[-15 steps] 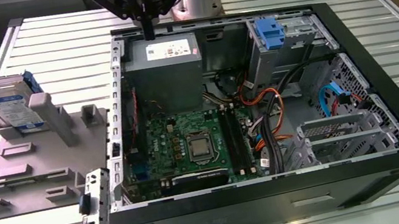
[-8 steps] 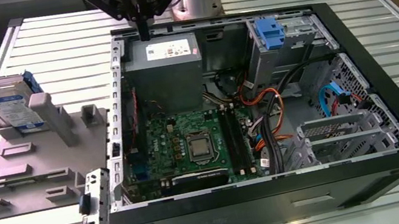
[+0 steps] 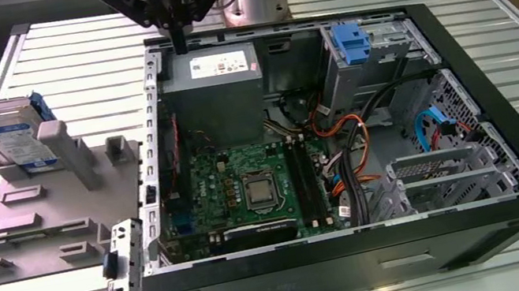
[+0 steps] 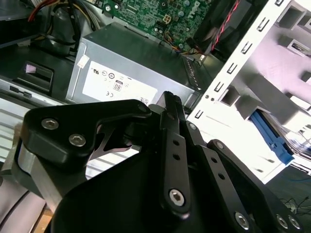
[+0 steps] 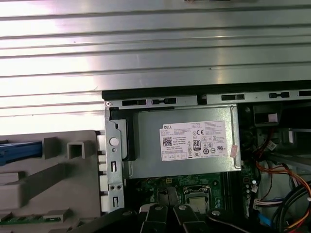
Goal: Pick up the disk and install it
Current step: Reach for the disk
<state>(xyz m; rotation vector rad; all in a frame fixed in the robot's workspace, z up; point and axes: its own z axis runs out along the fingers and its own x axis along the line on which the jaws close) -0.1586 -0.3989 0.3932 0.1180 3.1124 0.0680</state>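
A ribbed metal surface (image 3: 75,66) carried the lot. Nearest, one open computer case (image 3: 365,259) sat mid-surface. Beside it, toward the surface's edge on the exterior view's left, lay one grey fixture (image 3: 26,218), and one disk (image 3: 11,137) stood on edge in it, untouched. Farther back, one pincer (image 3: 179,41) hung over the case's far rim, above one power supply (image 3: 218,93), fingers pressed together and holding nothing. One bare blue bracket (image 3: 351,45) sat in the bay. Risky, I judged: a skewed grip could tip that upright disk, and loose cables could snag it.
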